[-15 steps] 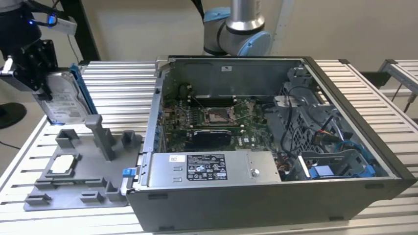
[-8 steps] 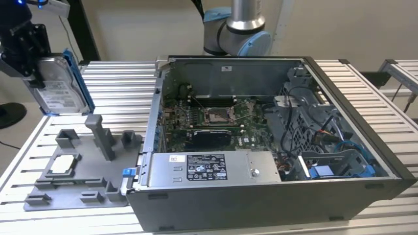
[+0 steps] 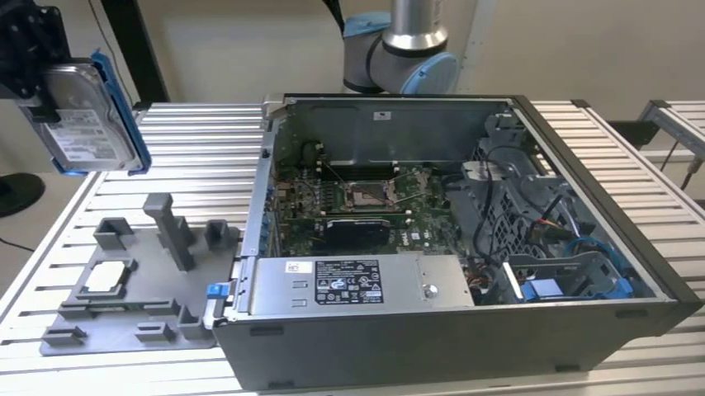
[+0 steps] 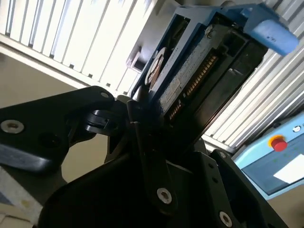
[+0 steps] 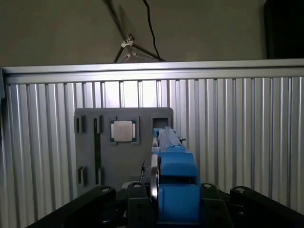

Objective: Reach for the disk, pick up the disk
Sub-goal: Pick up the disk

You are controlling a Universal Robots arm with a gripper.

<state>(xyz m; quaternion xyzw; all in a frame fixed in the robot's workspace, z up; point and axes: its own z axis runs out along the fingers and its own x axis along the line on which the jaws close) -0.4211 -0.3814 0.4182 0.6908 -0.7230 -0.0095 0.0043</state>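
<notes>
The black tool (image 4: 142, 126) is clamped on one end of the disk (image 3: 94, 115), which in the exterior view hangs toward six o'clock, long axis near upright, above the desk (image 3: 198, 124), at ten o'clock from the computer case (image 3: 441, 318).

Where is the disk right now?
At the exterior view's far left, the disk is held in the gripper, raised above the grey fixture tray beside the computer case.

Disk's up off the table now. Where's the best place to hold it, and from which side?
Across its two broad flat faces, coming in edge-on. The disk is thin and flat, with a blue frame round its edges, so the faces give parallel surfaces. The gripper holds it so, jaws shut on the faces.
</notes>
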